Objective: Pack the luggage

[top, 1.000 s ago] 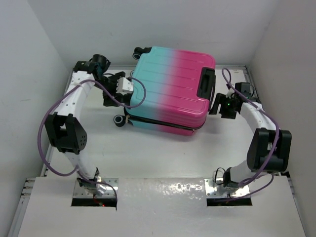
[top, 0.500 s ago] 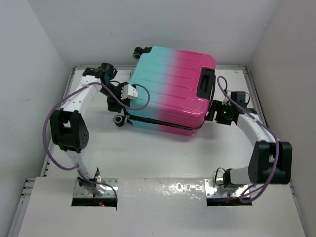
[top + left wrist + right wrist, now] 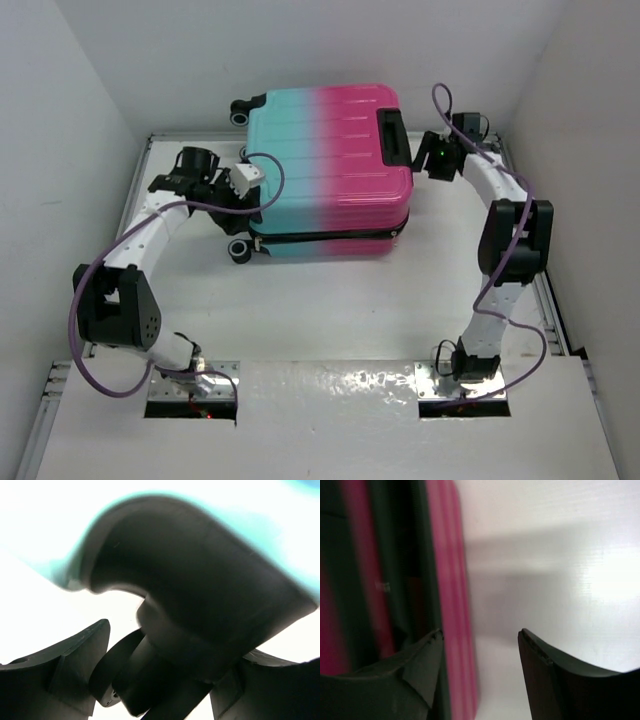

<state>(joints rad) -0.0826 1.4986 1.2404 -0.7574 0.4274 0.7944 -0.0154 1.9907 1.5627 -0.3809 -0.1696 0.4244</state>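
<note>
The luggage (image 3: pixel 320 150), a ribbed case turquoise on the left and pink on the right, lies shut and flat at the back of the table, its black handle (image 3: pixel 390 135) on top. My left gripper (image 3: pixel 252 195) is at its turquoise wheel end. In the left wrist view a black wheel and its housing (image 3: pixel 200 580) fill the gap of that gripper (image 3: pixel 175 640), whose fingers close on them. My right gripper (image 3: pixel 425 160) is at the pink end. In the right wrist view it (image 3: pixel 480 640) stands open, with the pink shell edge (image 3: pixel 457 605) beside its left finger (image 3: pixel 422 662).
Two black wheels (image 3: pixel 238 250) stick out at the luggage's left corners. White walls close in the table at the back and both sides, and the right arm (image 3: pixel 510 225) stretches along the right wall. Bare white tabletop (image 3: pixel 320 310) lies in front of the luggage.
The luggage has turned square to the table and slid back and left. The right arm has reached far back to the pink end. The left gripper has narrowed onto the wheel.
</note>
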